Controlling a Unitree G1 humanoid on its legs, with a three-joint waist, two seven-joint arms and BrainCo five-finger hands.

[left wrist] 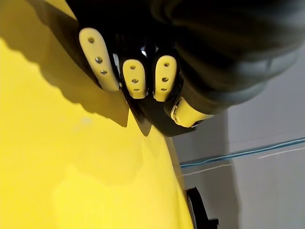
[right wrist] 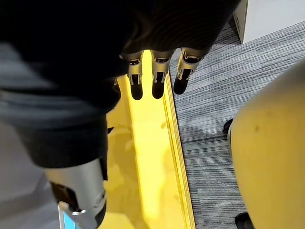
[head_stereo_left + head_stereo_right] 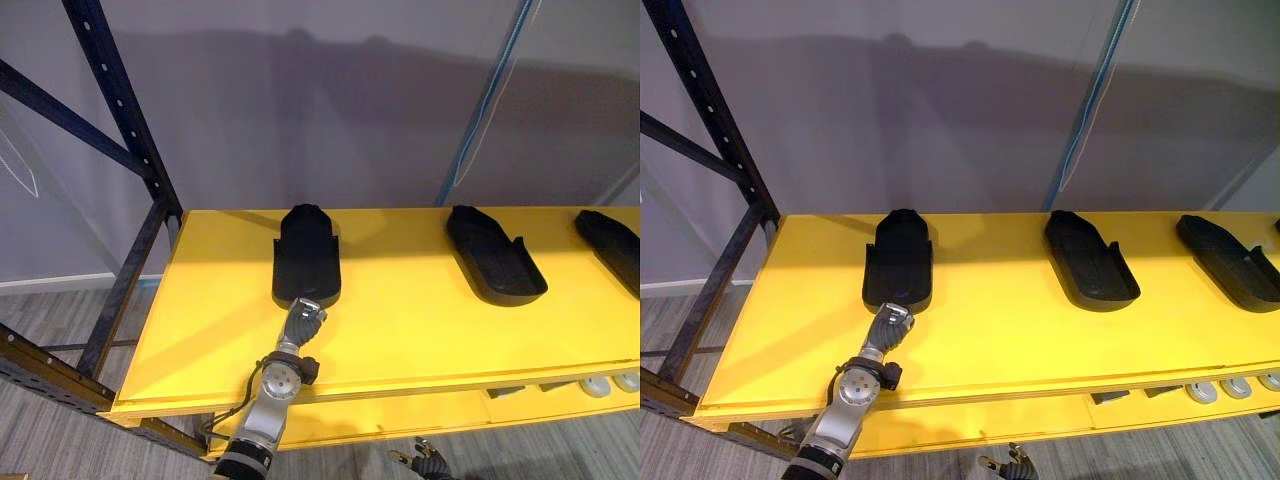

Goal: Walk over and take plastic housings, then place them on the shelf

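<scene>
Right hand (image 2: 157,78): we see it lowest and nearest, below and in front of the front edge of the yellow shelf board (image 3: 420,340). Its fingers hang straight and relaxed and hold nothing.
Left hand (image 3: 303,320): we find it over the shelf board's left part, just inside the front edge. Its fingers are curled onto the near rim of the first housing (image 3: 307,255), with the thumb against the rim's other side.
First housing: black plastic, it lies flat on the shelf board, with its long axis running front to back.
Second housing (image 3: 494,255): it lies flat near the shelf board's middle, well apart from the first and set at an angle.
Third housing (image 3: 610,245): it lies on the shelf board to the right of the second.
Rack upright (image 3: 120,110): dark blue, it rises at the shelf board's left rear corner.
Wall (image 3: 320,100): grey, it stands behind the shelf board's back edge.
</scene>
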